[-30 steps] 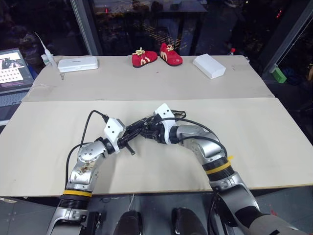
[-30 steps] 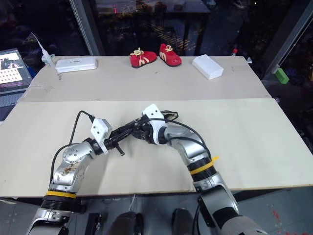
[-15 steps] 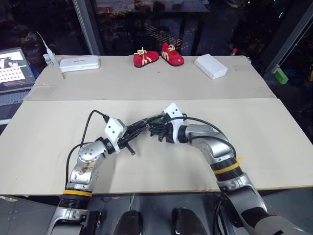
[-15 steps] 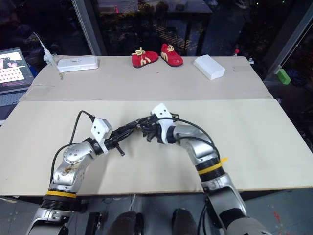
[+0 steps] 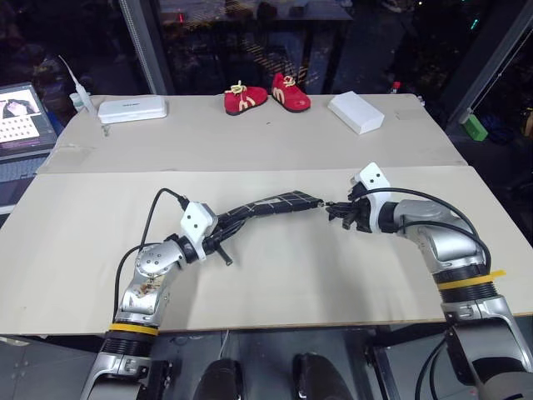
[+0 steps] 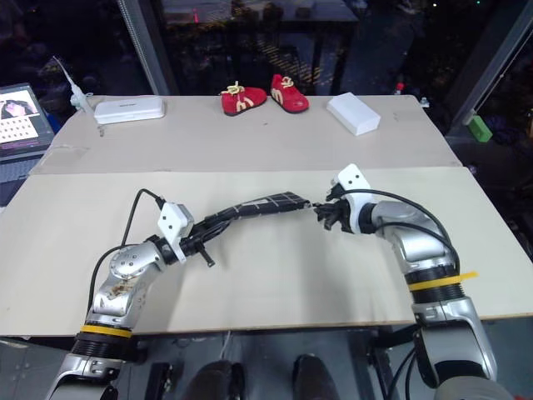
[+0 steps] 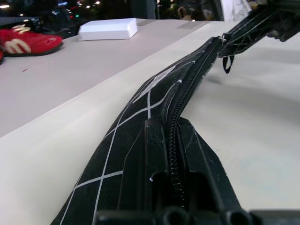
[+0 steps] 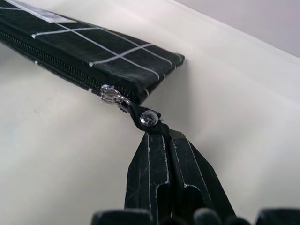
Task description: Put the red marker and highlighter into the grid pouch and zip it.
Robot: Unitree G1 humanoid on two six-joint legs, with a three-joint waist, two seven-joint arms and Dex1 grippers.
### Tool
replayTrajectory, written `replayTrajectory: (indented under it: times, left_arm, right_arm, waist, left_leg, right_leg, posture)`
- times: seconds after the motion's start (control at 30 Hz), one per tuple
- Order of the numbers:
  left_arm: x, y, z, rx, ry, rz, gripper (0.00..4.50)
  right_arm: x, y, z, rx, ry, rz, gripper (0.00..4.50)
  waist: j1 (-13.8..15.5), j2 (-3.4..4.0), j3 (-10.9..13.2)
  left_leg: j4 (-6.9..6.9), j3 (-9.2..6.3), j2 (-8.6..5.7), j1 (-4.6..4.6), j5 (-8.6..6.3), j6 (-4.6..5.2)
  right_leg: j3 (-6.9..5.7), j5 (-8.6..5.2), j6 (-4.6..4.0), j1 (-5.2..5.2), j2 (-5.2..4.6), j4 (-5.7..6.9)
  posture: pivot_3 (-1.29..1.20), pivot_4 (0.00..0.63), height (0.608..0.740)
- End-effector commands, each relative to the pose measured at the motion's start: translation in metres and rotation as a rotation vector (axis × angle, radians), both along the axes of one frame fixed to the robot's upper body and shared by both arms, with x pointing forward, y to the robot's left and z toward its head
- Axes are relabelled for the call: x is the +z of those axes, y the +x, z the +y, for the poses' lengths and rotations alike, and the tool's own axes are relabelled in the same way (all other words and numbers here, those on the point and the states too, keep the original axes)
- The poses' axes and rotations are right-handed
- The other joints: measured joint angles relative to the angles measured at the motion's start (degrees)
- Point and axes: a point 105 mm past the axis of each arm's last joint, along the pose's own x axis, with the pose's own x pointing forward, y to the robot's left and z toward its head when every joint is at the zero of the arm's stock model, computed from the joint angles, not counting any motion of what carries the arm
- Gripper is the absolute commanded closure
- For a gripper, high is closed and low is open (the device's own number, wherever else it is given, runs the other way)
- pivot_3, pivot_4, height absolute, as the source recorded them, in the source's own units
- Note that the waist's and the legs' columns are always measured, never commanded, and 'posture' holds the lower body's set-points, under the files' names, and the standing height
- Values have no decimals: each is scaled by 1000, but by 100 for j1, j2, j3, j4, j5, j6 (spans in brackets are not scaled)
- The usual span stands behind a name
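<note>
The grid pouch (image 5: 271, 204) is being held above the surface, one end clamped in the left claw (image 5: 223, 227), its pull cord (image 8: 149, 119) pinched in the right claw (image 6: 323, 214). Overpulling is risking the cord slipping out.

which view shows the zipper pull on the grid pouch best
The right wrist view: the zipper pull sits close up at the end of the grid pouch, its cord pinched in the right tool. The left wrist view shows it small and far along the zipper; in the eye views it is a speck.
</note>
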Motion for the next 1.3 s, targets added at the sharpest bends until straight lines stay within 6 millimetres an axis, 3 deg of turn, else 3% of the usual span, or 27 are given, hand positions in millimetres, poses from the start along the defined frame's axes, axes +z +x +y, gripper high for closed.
replayTrajectory:
  times: [0.03, 0.13, 0.27, 0.43, 0.5, 0.63, 0.73, 0.83, 1.07, 1.1, 1.17, 1.3]
  left_arm:
    - [11, 0, 6, 14, -13, -49, 4500]
    - [11, 0, 5, 10, -15, -48, 4500]
    - [11, -1, 1, -3, -13, -50, 4500]
    - [10, -3, -6, -53, 9, -60, 4500]
    - [10, -5, -10, -87, 34, -78, 4500]
    - [23, -11, -25, -190, 56, -165, 4500]
    - [26, -18, -37, -279, 80, -208, 4500]
    - [17, -20, -44, -348, 138, -222, 4500]
    - [-3, -14, -47, -384, 228, -225, 4500]
    - [-3, -19, -48, -409, 206, -202, 3686]
    - [-2, -26, -51, -444, 182, -172, 3176]
    - [30, -33, -42, -377, -43, -46, 1721]
  right_arm:
    - [22, 3, -8, -3, 23, -74, 4428]
    - [17, -4, 8, 65, 44, -56, 3708]
    - [14, -19, 23, 162, 69, -39, 2315]
    - [14, -27, 6, 151, 81, -9, 738]
    - [16, -34, -13, 148, 50, -5, 738]
    - [44, -59, -50, 150, 94, -32, 738]
    - [49, -87, -55, 201, 116, -31, 738]
    - [36, -103, -57, 186, 109, -1, 738]
    - [19, -104, -54, 126, 100, 16, 738]
    - [18, -102, -56, 115, 95, 15, 698]
    - [17, -99, -57, 104, 91, 12, 698]
    - [16, -89, -68, 63, 52, 9, 698]
  waist:
    - [13, 0, 0]
    - [31, 0, 0]
    - [41, 0, 0]
    - [49, 0, 0]
    - [93, 0, 0]
    - [189, 0, 1]
    - [199, 0, 0]
    - [167, -1, 0]
    - [119, -2, 1]
    - [119, -3, 2]
    - [122, -2, 1]
    - [124, -2, 2]
  left_leg:
    - [0, 0, 0, 0, 0, 0]
    - [0, 0, -1, -2, 0, 0]
    - [0, -1, -4, -5, 0, 0]
    - [0, -2, -5, -5, 0, 0]
    - [0, -2, -7, -5, 0, 0]
    - [1, 2, -15, -17, 0, 1]
    - [1, -2, -12, -23, -1, 2]
    - [1, -6, -5, -18, -3, 4]
    - [3, -1, -13, 18, -1, 5]
    - [3, -1, -12, 18, -1, 5]
    - [2, -2, -10, 12, -1, 5]
    - [3, -2, -11, 1, -2, 6]
  right_leg:
    - [-1, 0, 0, 0, 0, 1]
    - [-1, 0, 0, 0, -4, -2]
    - [-1, 0, 1, 1, -11, -5]
    - [-3, 0, 1, 1, -12, -4]
    - [-5, 0, 2, 2, -14, -5]
    - [-9, 0, 3, -1, -17, -17]
    - [-20, 0, 3, 3, -12, -28]
    - [-17, 0, 3, 11, -6, -32]
    - [22, -3, 8, 24, -5, -21]
    - [22, -3, 8, 24, -4, -21]
    - [22, -4, 10, 17, -2, -21]
    - [20, -7, 15, 10, -7, -15]
  posture:
    - [0, 150, 740]
    - [0, 150, 740]
    - [0, 150, 740]
    - [0, 150, 740]
    - [0, 150, 740]
    - [0, 150, 740]
    - [0, 150, 740]
    - [0, 150, 740]
    - [0, 150, 740]
    - [0, 150, 740]
    - [0, 150, 740]
    - [0, 150, 740]
